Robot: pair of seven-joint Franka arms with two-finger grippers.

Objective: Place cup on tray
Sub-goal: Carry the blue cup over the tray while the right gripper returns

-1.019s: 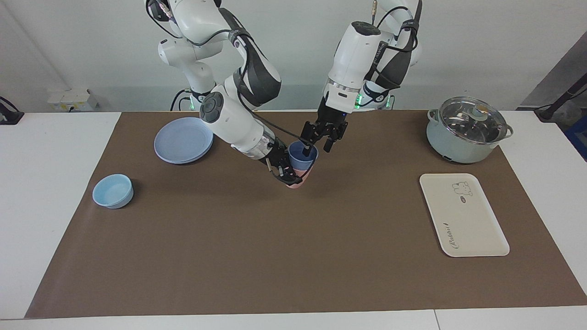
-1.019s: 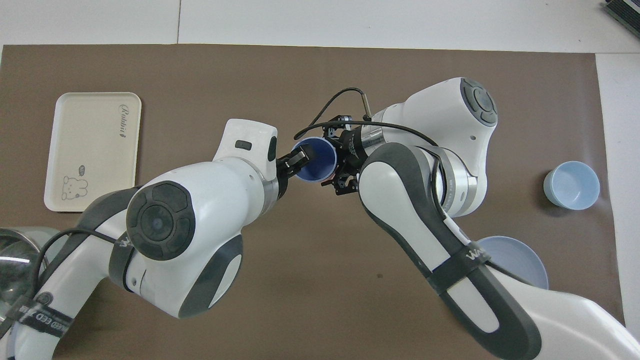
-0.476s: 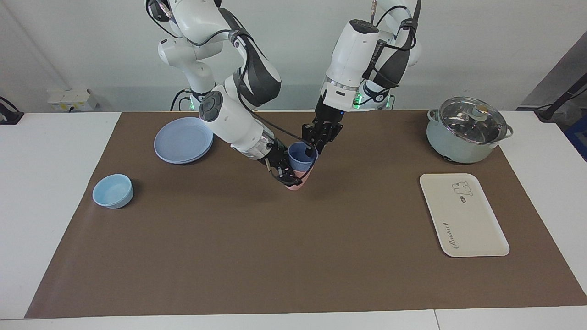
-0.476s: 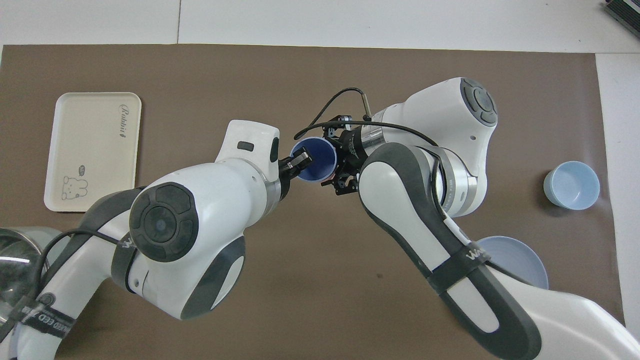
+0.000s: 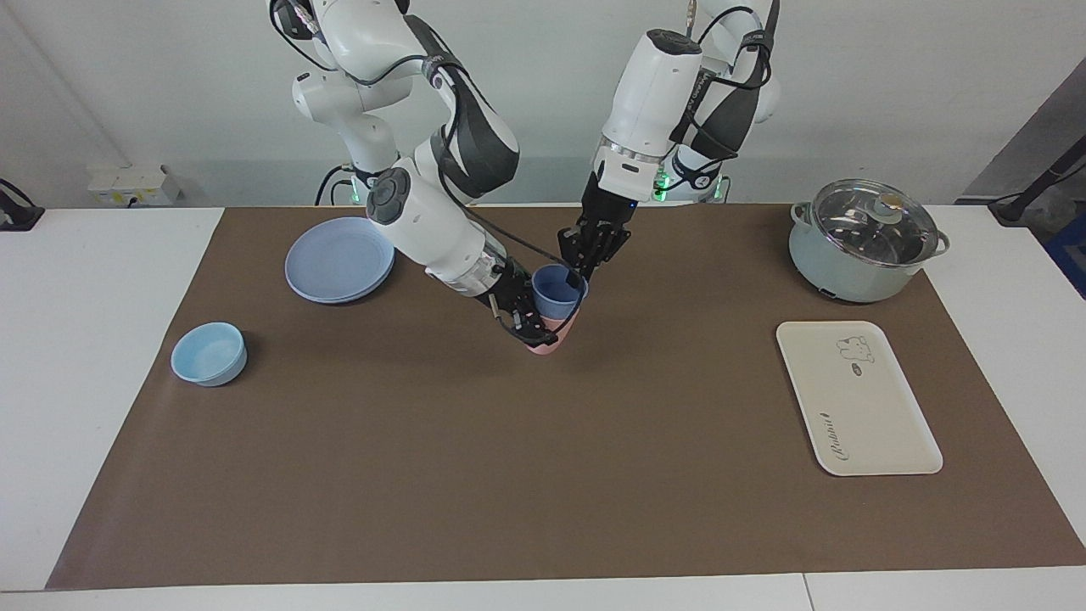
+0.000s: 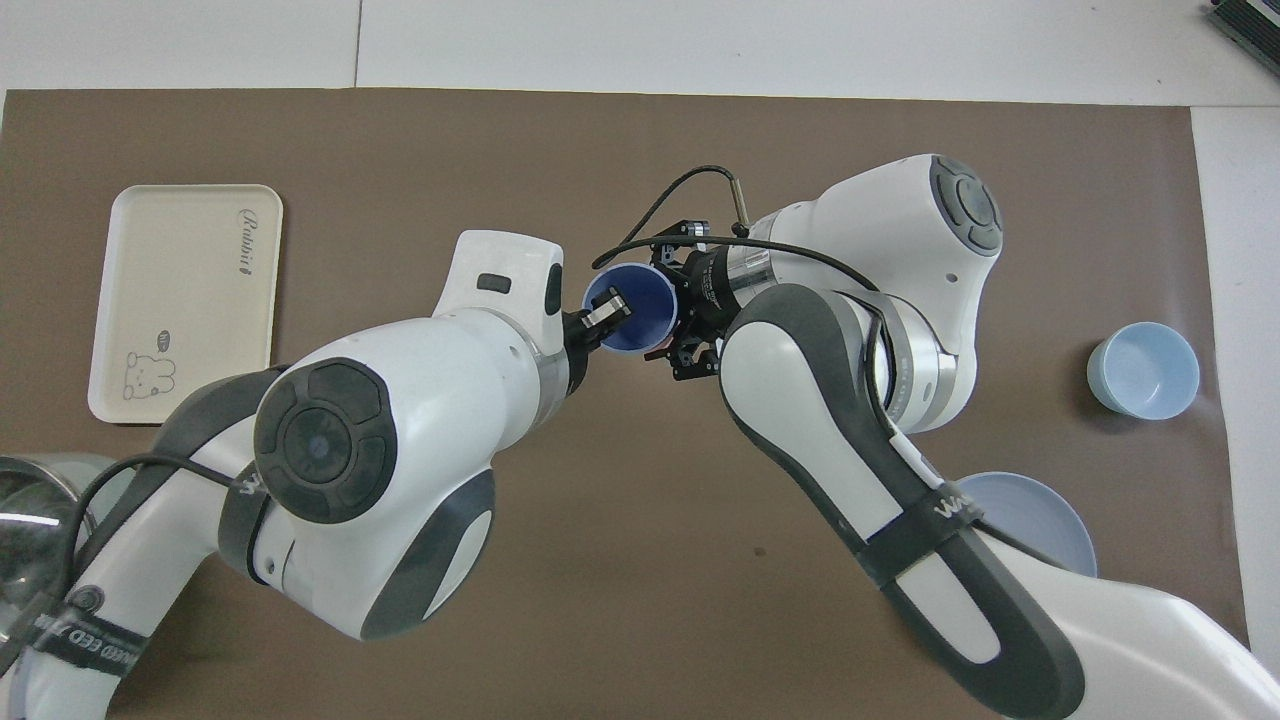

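Mid-frame in the facing view: left gripper pinching the blue cup by its rim, nested in a pink cup being clamped by the right gripper. Sitting lower right, well apart: tray.

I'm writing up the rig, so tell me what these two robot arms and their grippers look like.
Both arms have glossy white shells with dark grey panels and round grey joint caps. Each ends in a small black two-finger gripper, the left gripper and the right gripper. Black cables loop along both arms, green lights glow near the bases, and white lettering marks the dark forearm panels.
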